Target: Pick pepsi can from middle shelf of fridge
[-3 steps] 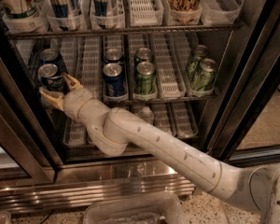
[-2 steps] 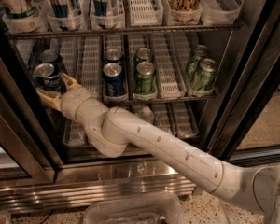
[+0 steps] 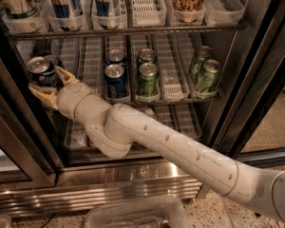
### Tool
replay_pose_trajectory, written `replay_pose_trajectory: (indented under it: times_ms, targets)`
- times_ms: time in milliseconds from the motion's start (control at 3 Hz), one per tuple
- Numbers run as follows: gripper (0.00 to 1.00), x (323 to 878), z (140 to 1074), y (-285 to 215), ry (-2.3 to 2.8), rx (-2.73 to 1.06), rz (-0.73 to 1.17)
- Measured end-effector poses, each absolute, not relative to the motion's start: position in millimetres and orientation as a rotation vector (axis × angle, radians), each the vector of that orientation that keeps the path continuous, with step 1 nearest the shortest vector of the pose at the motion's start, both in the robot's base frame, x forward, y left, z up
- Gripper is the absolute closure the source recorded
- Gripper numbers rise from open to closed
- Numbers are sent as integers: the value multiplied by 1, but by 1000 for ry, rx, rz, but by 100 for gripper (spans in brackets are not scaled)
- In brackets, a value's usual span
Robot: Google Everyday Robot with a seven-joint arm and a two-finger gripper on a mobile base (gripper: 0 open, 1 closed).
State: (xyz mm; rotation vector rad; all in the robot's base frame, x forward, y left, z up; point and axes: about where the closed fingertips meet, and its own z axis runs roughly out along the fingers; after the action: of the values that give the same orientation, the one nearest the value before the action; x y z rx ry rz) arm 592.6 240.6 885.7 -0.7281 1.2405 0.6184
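Note:
My gripper (image 3: 51,83) reaches into the left end of the fridge (image 3: 256,84) at the middle shelf (image 3: 168,68). It is shut on a blue pepsi can (image 3: 40,71); one tan finger lies along the can's right side and the other under its lower left. The can is tilted and sits close to the left door frame. Two more pepsi cans (image 3: 115,79) stand one behind the other in a lane to the right. My white arm runs from the lower right up to the shelf.
Green cans (image 3: 148,78) stand in the middle lane and another pair (image 3: 207,76) at the right. Tall cans in white baskets stand on the shelf above. The dark door frame (image 3: 12,127) is just left of the gripper. A clear plastic bin (image 3: 133,215) lies on the floor.
The gripper has carried the pepsi can to the left, toward the door frame, and the can has tilted a little. The other cans have not moved.

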Motion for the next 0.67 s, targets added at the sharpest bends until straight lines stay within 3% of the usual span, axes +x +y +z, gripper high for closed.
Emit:
replay_pose_trajectory:
  times_ms: [667]
  targets:
    - [100, 579, 895, 227, 1215, -777, 635]
